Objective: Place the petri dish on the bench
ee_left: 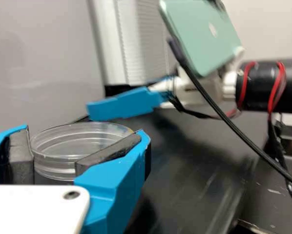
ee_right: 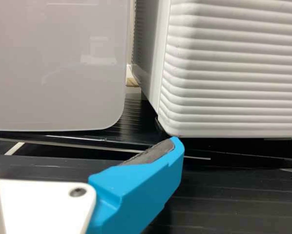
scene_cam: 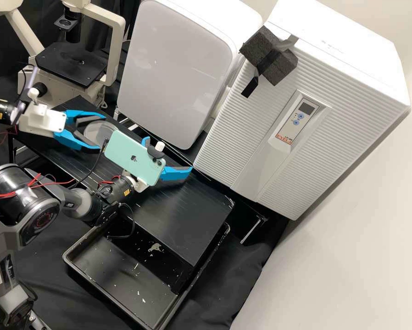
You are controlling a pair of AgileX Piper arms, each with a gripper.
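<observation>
My left gripper (scene_cam: 102, 132) is over the left part of the black bench (scene_cam: 187, 215), shut on a clear round petri dish (scene_cam: 97, 131). In the left wrist view, the dark pads of the left gripper (ee_left: 82, 132) press on opposite sides of the petri dish (ee_left: 80, 141), which looks level; whether its base touches the bench cannot be told. Partly hidden by a mint-green phone, my right gripper (scene_cam: 169, 154) is over the bench's middle, to the right of the dish. In the right wrist view the right gripper (ee_right: 82, 135) is open, its fingers wide apart with nothing between.
Along the bench's back stand a white cabinet with a glossy front (scene_cam: 174, 73) and a ribbed white unit (scene_cam: 242, 133). A microscope (scene_cam: 73, 62) is at the back left. A black tray (scene_cam: 123, 279) lies at the front. The phone (scene_cam: 135, 158) and its cable are on the right arm.
</observation>
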